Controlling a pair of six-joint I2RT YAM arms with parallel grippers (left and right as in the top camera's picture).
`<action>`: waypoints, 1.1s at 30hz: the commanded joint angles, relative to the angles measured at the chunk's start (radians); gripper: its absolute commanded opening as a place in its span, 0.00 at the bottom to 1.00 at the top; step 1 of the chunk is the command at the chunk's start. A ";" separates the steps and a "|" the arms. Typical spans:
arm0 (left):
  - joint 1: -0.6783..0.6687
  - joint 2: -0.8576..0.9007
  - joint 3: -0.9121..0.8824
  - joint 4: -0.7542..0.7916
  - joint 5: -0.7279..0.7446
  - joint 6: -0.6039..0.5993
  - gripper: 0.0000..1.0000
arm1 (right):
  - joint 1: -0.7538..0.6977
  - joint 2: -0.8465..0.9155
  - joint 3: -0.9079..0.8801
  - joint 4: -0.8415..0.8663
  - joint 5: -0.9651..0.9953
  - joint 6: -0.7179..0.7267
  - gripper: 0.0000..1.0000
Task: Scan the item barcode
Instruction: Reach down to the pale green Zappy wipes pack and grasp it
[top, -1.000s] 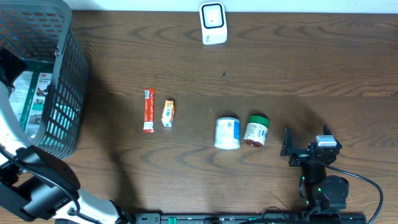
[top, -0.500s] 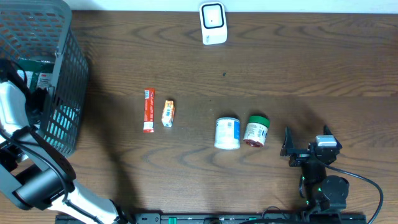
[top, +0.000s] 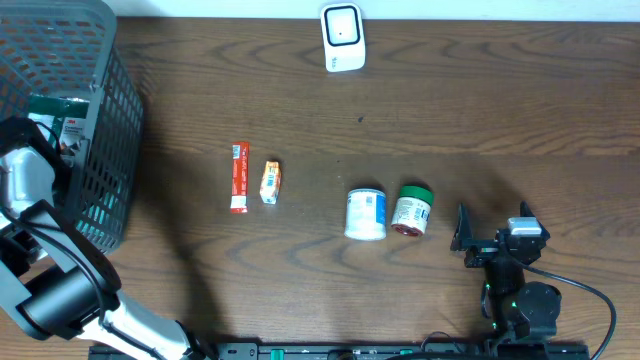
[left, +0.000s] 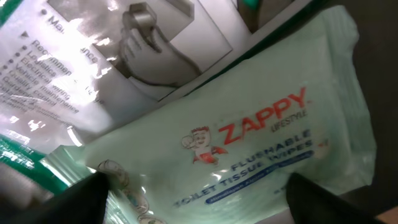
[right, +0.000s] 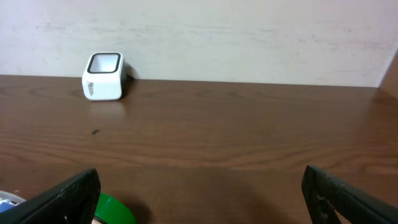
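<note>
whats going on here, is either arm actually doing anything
The left arm is reaching into the basket, with the left end effector open just over a Zappy wipes pack; nothing is gripped yet. The right end effector sits open and idle beside the green-lidded jar. The white scanner stands far from both.

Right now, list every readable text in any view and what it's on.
"ZAPPY": green wipes pack, left wrist view.
"LIFESTYLE": same pack, small, beside the brand.
"FLUSHABLE TOILET TISSUE WIPES": same pack, below the brand.
White carton behind it: print blurred, partly readable, "Recommen…".
Red sachet, orange packet, white tub, green-lidded jar: labels too small to read overhead.
</note>
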 joint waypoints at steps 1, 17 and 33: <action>-0.004 0.031 -0.021 0.010 0.001 0.018 0.67 | -0.006 -0.004 -0.004 -0.001 0.010 0.003 0.99; -0.004 -0.323 0.088 0.111 -0.034 0.042 0.31 | -0.006 -0.004 -0.004 -0.001 0.009 0.003 0.99; -0.003 0.099 0.021 0.021 -0.023 0.063 0.94 | -0.006 -0.004 -0.004 -0.001 0.010 0.003 0.99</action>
